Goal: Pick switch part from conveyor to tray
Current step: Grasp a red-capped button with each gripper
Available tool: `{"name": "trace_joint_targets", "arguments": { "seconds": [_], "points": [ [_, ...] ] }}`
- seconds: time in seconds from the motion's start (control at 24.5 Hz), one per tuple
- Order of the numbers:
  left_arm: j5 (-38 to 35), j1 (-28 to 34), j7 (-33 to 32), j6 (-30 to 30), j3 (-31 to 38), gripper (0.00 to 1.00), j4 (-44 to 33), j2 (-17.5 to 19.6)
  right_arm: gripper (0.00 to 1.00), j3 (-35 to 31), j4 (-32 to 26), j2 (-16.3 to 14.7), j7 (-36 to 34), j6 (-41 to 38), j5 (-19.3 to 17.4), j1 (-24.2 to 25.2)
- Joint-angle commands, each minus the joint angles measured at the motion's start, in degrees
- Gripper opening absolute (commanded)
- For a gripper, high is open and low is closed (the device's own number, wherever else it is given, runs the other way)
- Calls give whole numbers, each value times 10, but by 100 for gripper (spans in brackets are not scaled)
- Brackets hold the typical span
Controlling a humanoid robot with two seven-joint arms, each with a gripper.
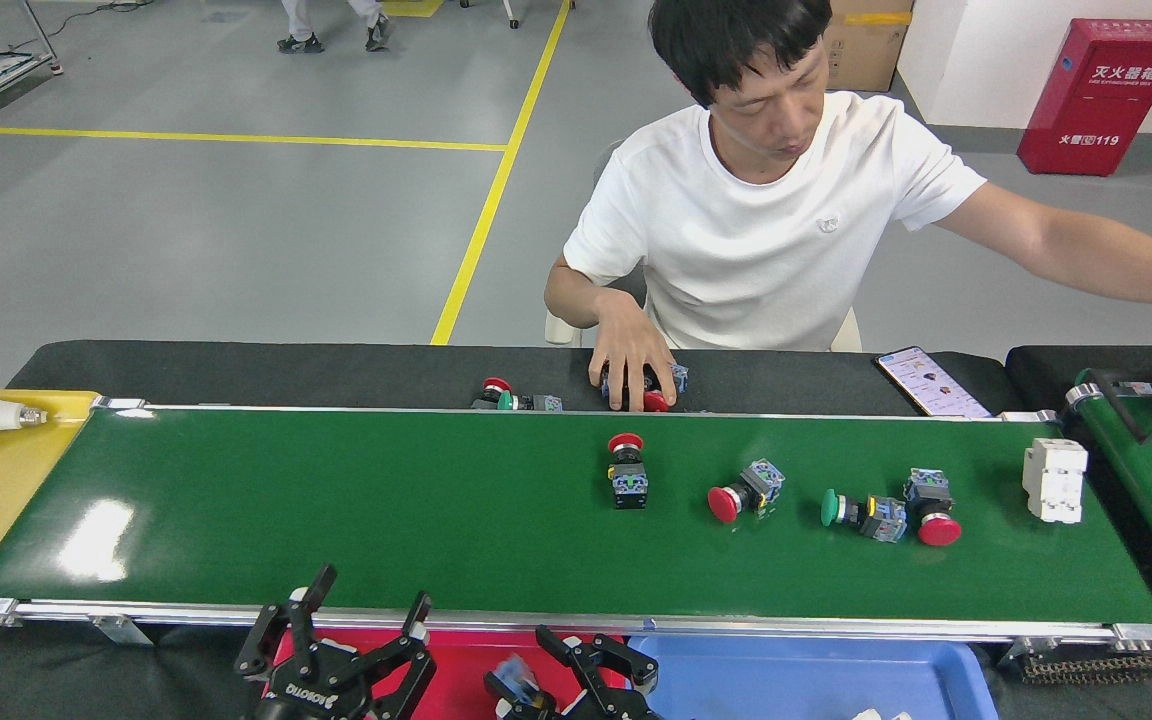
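Status, left end effector (336,645): hovering over red tray (456,660), fingers apart. Right end effector (591,658): hanging beside blurred blue part (511,682); cannot tell whether clamped. Lying loose on conveyor (336,500): nearest switch part (626,470). Judging it light, rigid, roll-prone; gripping across square contact block, not round cap.

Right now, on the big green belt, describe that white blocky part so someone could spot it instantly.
Follow the conveyor to its right end. There, right of the cluster of push-button switches, stands the white blocky part. It is the only all-white piece there, with no coloured cap.
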Motion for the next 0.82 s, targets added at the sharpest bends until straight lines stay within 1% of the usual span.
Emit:
{"name": "trace_joint_targets", "arguments": {
  "seconds": [0.0, 0.08, 0.12, 0.2, 0.33, 0.49, 0.57, 0.61, 0.69, 0.77],
  "points": [
    [-2, -4, -5, 0, -1, 100, -4, 3, 99, 3, -9, 11, 2, 2, -1, -7],
    [-2, -1, -5, 0, -2, 100, -3, 3, 99, -5, -17, 12, 2, 3, -2, -8],
    [-2, 0, -5, 1, -3, 100, -3, 2, 99, -25, -27, 11, 2, 9, -2, -5],
    [-16, -10, -6, 1, -11, 100, 11, 1, 99, -97, -46, 6, 0, 29, -3, 2],
    [-58, -57, -7, 5, -39, 100, 61, -7, 98, -215, -46, 7, -3, 41, -6, 3],
    [-69, -115, -15, 7, -42, 100, 127, -24, 98, -342, -46, 6, -4, 40, -9, 6],
    [-94, -142, -23, 8, -41, 100, 162, -41, 98, -370, -46, 4, -4, 38, -30, 12],
    [-109, -159, -24, 9, -41, 100, 180, -50, 98, -373, -46, 1, -9, 38, -40, 18],
    [-125, -193, -26, 11, -41, 100, 213, -62, 98, -373, -45, -5, -29, 41, -41, 25],
    [-133, -224, -26, 16, -42, 100, 249, -67, 97, -368, -41, -3, -30, 43, -37, 21]
  ]
}}
